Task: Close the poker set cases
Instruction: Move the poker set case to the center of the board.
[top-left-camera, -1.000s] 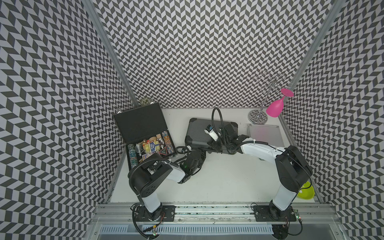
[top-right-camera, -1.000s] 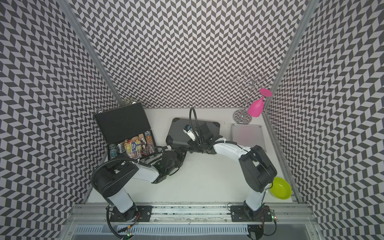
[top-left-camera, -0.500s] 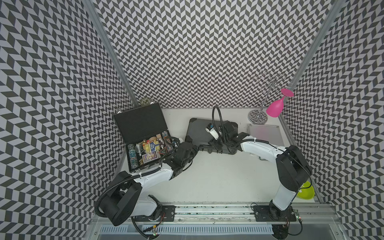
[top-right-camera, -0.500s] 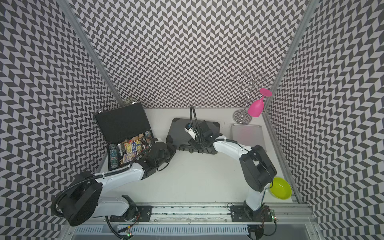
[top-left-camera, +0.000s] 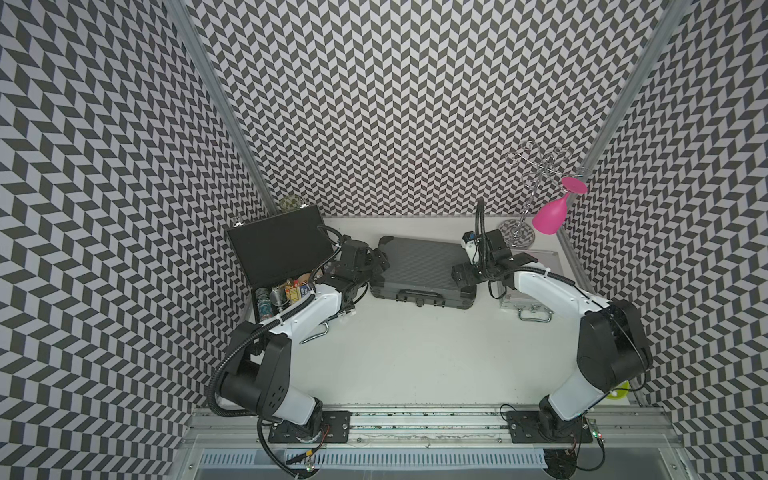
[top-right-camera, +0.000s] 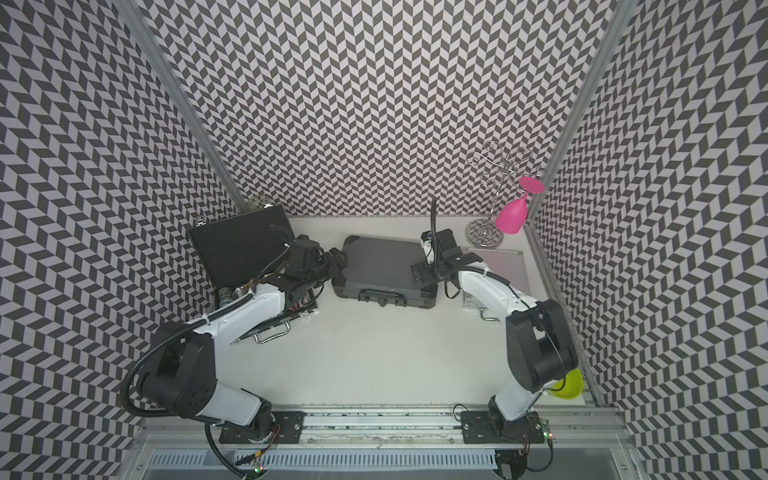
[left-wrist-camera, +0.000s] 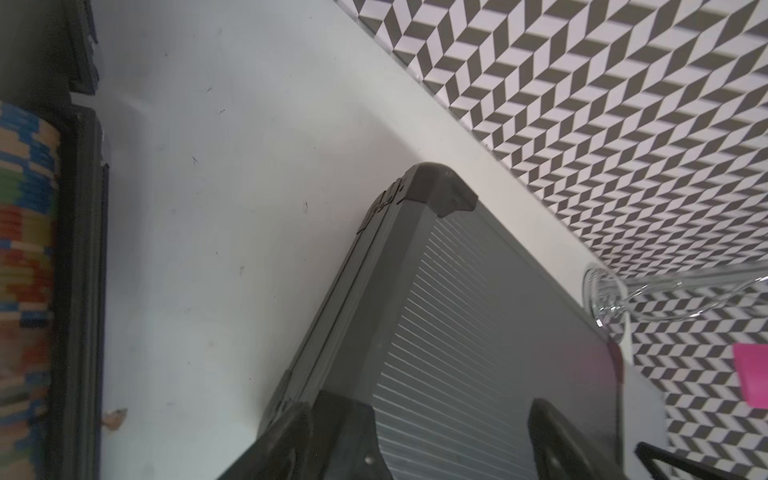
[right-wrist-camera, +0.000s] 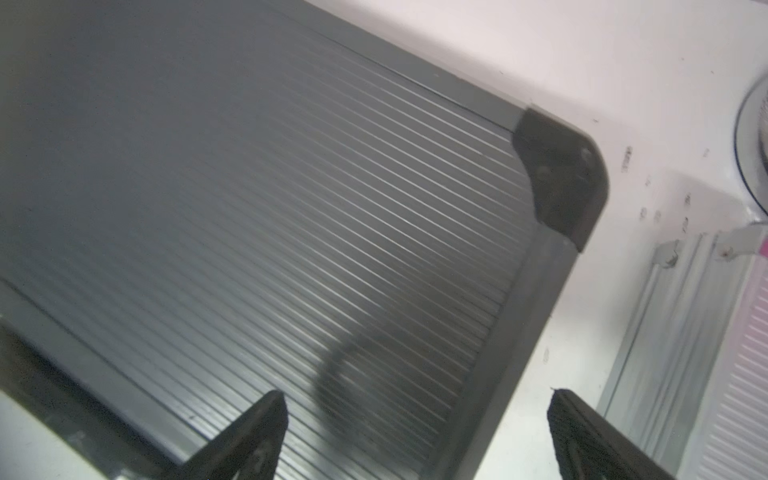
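Ribbed grey case (top-left-camera: 419, 270) is shown shut at the middle back of the table (top-left-camera: 415, 357). It is flanked by the left gripper (top-left-camera: 380, 262) and right gripper (top-left-camera: 463, 277), one over each lid end, jaws spread wide, nothing held. Even pressing is judged the aim. The black case (top-left-camera: 278, 245) is propped open at the left, and the silver case (top-right-camera: 509, 262) lies closed at the right.

left arm (top-left-camera: 309, 309): stretched forward | left pincer (left-wrist-camera: 444, 440): jaws apart | right arm (top-left-camera: 544, 286): stretched forward | right pincer (right-wrist-camera: 415, 440): jaws wide apart
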